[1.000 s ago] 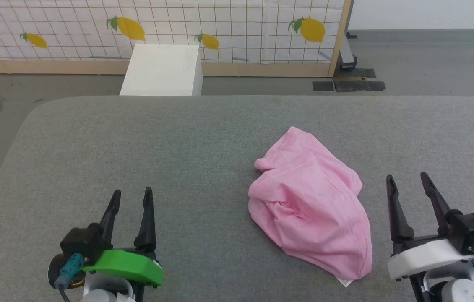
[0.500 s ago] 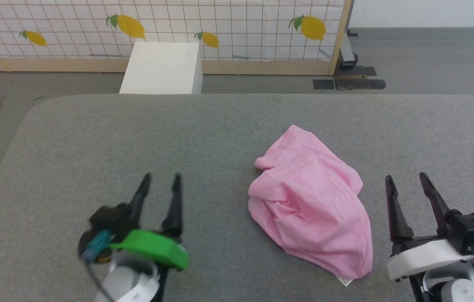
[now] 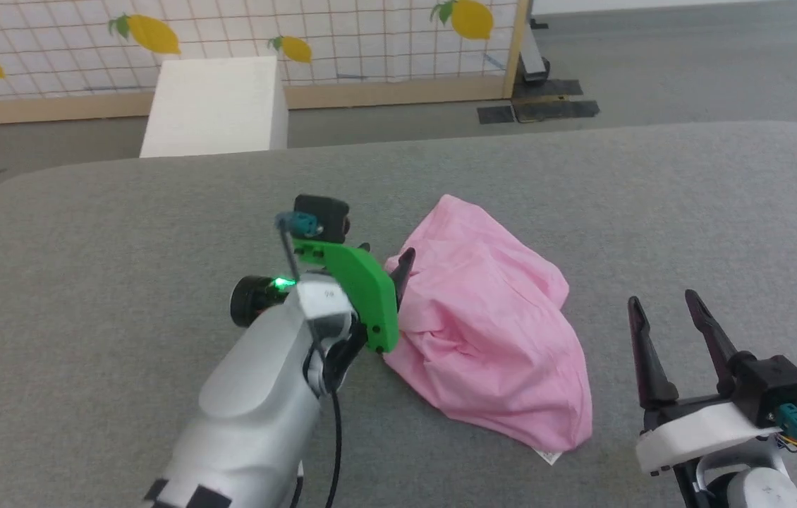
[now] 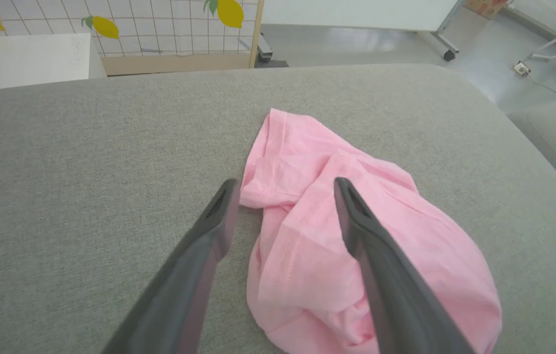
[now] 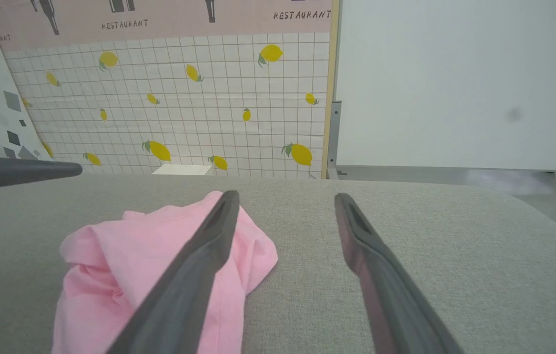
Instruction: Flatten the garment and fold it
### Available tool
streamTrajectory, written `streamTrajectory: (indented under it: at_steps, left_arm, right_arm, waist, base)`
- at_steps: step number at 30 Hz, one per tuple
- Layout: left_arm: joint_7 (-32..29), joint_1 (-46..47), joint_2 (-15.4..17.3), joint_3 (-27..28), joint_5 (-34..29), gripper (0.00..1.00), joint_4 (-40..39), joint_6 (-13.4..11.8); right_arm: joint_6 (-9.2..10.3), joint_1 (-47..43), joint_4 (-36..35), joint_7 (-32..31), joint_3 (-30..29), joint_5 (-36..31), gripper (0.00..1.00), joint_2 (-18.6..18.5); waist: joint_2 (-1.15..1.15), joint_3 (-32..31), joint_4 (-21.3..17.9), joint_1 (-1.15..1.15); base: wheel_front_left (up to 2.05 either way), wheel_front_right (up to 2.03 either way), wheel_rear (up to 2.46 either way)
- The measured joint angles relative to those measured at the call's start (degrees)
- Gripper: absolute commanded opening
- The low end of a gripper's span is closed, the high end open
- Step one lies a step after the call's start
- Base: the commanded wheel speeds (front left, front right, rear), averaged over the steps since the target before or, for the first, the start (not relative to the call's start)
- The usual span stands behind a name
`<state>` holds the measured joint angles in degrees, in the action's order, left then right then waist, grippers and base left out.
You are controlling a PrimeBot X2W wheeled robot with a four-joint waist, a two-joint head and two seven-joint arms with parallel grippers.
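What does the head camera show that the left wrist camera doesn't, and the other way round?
Head view: the open right claw, apart from the crumpled light pink T-shirt, the shirt's small white label tag, and the left arm's green plastic bracket. Left wrist view: the shirt's stitched seam between the tips of the open left claw, plus a second grey cushion at right. Both: the shirt, the grey fabric surface, the white box, the lemon-patterned panel.

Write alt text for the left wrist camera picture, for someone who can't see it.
The open left gripper points its two dark fingers at a crumpled light pink T-shirt on a grey fabric surface, a stitched fold of the shirt showing between the fingertips. Behind stand a white box and a lemon-patterned grid panel.
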<state>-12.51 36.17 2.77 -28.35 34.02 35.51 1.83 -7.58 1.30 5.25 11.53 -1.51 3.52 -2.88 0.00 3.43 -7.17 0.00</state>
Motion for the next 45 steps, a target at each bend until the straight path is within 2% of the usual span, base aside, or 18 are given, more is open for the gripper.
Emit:
streamTrajectory:
  at_steps: [8, 11, 16, 17, 18, 19, 23, 28, 33, 37, 40, 45]
  left_arm:
    - [-16.28, 8.06, -0.01, -4.17, 1.48, 1.00, 11.85, -2.65]
    - [-20.56, 9.49, -0.01, -4.66, 2.18, 1.00, 14.55, -2.59]
    - [-27.06, 10.09, 0.02, -5.55, 5.69, 1.00, 15.80, -0.57]
    - [-27.85, 10.09, 0.02, -5.86, 6.62, 0.80, 15.53, -0.18]
    - [-28.16, 10.09, 0.01, -6.13, 7.09, 0.37, 15.26, 0.01]
    - [-28.32, 10.09, 0.02, -6.53, 7.34, 0.00, 14.81, 0.33]
    - [-26.26, 10.28, 0.00, -7.67, 7.32, 0.00, 13.03, 1.10]
    - [-16.03, 11.31, 0.02, -7.48, 5.73, 0.00, 10.22, 1.02]
    - [-1.64, 11.48, 0.33, -4.21, 3.88, 0.00, 7.40, -2.25]
    - [6.02, 9.24, 1.65, -1.30, 3.87, 0.00, 5.01, -5.46]
    - [9.34, 4.02, 3.79, 0.92, 4.33, 0.00, 2.74, -8.09]
    - [10.67, -7.62, 6.94, 3.97, 6.97, 0.00, -2.56, -11.87]
  right_arm:
    - [0.00, 1.33, 0.80, 0.43, 0.88, 0.29, 1.00, 0.00]
    - [0.00, 1.53, 1.16, 0.62, 0.99, 0.60, 1.00, -0.01]
    - [0.00, 1.72, 1.74, 1.11, 0.77, 0.88, 1.00, -0.01]
    - [0.00, 1.74, 1.87, 1.12, 0.70, 0.94, 1.00, -0.01]
    - [0.00, 1.78, 1.98, 1.19, 0.65, 0.97, 1.00, -0.01]
    - [0.00, 1.91, 2.12, 1.27, 0.55, 1.01, 1.00, -0.01]
    - [0.00, 2.64, 2.45, 1.60, 0.29, 1.09, 1.00, -0.02]
    - [0.00, 2.68, 2.57, 1.67, 0.07, 1.09, 1.00, -0.01]
    - [0.00, 2.65, 2.60, 1.75, -0.81, 1.04, 1.00, -0.02]
    - [0.00, 2.61, 2.52, 1.86, -0.98, 1.00, 1.00, -0.01]
    - [0.00, 2.54, 2.33, 1.86, -1.08, 0.99, 1.00, -0.01]
    - [0.00, 2.10, 2.10, 1.83, -1.32, 1.00, 1.00, -0.01]
  waist:
    - [0.00, 2.13, -3.70, 0.00]
    - [0.00, 3.05, -4.81, 0.00]
    - [0.00, 4.26, -6.12, 0.00]
    - [0.00, 4.42, -6.25, 0.00]
    - [0.00, 4.54, -6.30, 0.00]
    - [0.00, 4.66, -6.32, 0.00]
    - [0.00, 4.68, -6.06, 0.00]
    - [0.00, 4.32, -5.21, 0.00]
    - [0.00, 3.64, -3.71, 0.00]
    - [0.00, 3.03, -2.10, 0.00]
    - [0.00, 2.55, -0.90, 0.00]
    - [0.00, 1.84, 1.15, 0.00]
  base:
    - [0.00, 0.00, 0.00]
    - [0.00, 0.00, 0.00]
    - [0.00, 0.00, 0.00]
    - [0.00, 0.00, 0.00]
    - [0.00, 0.00, 0.00]
    - [0.00, 0.00, 0.00]
    - [0.00, 0.00, 0.00]
    - [0.00, 0.00, 0.00]
    - [0.00, 0.00, 0.00]
    - [0.00, 0.00, 0.00]
    - [0.00, 0.00, 0.00]
    - [0.00, 0.00, 0.00]
